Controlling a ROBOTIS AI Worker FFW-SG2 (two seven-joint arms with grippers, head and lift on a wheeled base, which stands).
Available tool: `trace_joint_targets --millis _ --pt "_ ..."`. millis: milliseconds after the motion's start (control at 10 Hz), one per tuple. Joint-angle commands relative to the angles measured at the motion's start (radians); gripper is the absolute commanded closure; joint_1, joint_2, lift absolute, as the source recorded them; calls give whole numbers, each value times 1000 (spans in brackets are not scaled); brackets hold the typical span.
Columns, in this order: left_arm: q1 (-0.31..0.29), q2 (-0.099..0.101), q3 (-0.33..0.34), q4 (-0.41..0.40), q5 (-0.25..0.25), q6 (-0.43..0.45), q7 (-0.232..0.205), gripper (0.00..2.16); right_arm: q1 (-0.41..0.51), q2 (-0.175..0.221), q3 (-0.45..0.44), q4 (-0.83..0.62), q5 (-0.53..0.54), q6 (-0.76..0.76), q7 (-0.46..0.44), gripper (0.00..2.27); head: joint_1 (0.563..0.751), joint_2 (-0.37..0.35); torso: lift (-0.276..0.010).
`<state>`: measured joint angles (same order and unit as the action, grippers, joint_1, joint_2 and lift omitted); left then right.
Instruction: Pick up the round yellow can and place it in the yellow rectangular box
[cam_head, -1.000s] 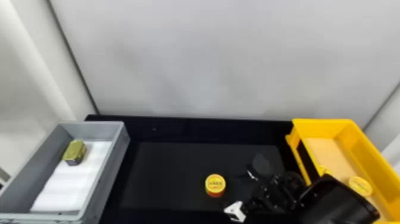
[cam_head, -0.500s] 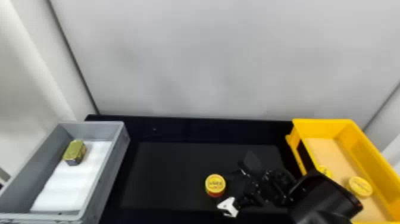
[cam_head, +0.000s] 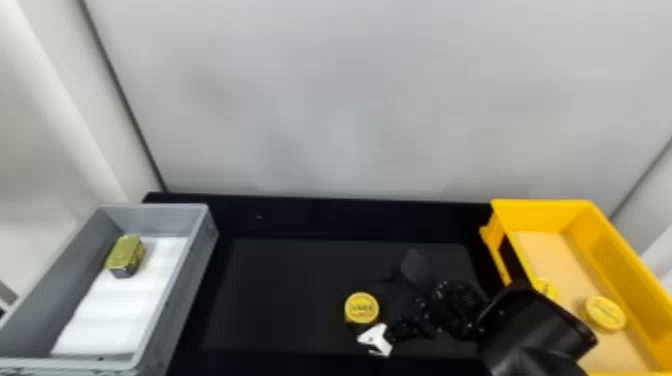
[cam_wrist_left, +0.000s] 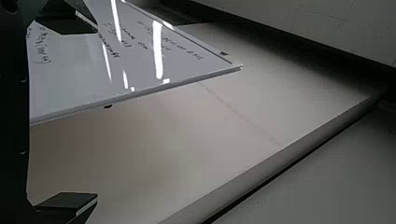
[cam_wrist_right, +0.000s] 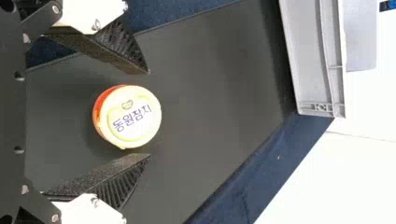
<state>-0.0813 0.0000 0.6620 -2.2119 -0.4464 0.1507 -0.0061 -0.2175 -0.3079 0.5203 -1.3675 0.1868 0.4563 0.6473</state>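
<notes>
Low over the black table, my right gripper (cam_head: 387, 300) is at the round yellow can (cam_head: 362, 308) in the head view. Seen from the right wrist, the can (cam_wrist_right: 133, 116) stands upright between the spread fingers of my right gripper (cam_wrist_right: 149, 114), with a gap on the side of the upper finger and a narrower one at the lower. The yellow rectangular box (cam_head: 620, 255) is at the right of the table. My left gripper (cam_wrist_left: 95, 112) is parked away from the table, its two fingers wide apart with nothing between them.
Two yellow-lidded cans (cam_head: 605, 313) (cam_head: 545, 288) lie inside the yellow box, partly behind the right arm. A grey box (cam_head: 192, 270) at the left holds a gold-topped tin (cam_head: 126, 256) on white padding. A pale wall rises behind the table (cam_head: 290, 295).
My right gripper has moved leftward to the round can, its white part now at the can's near side. The can stays where it was.
</notes>
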Motion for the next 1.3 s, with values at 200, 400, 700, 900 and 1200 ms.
trace_joint_targets --millis 200,400,700,900,1200 --pt "0 -3 -2 0 0 -2 1 24 -17 29 -2 70 -1 -22 -10 191 686 14 -55" --pt "0 -3 -5 0 -3 -3 1 24 -28 33 -2 90 -1 -28 -21 194 686 14 -55" --pt "2 -3 -10 0 -6 -3 1 24 -45 52 -8 145 -1 -24 -55 194 686 14 -55" --pt "0 -3 -11 0 -8 -3 1 24 -46 66 -12 159 0 -30 -61 213 686 14 -55" --pt "3 -3 -10 0 -8 -3 5 24 -46 64 -15 143 0 -30 -63 458 686 14 -55"
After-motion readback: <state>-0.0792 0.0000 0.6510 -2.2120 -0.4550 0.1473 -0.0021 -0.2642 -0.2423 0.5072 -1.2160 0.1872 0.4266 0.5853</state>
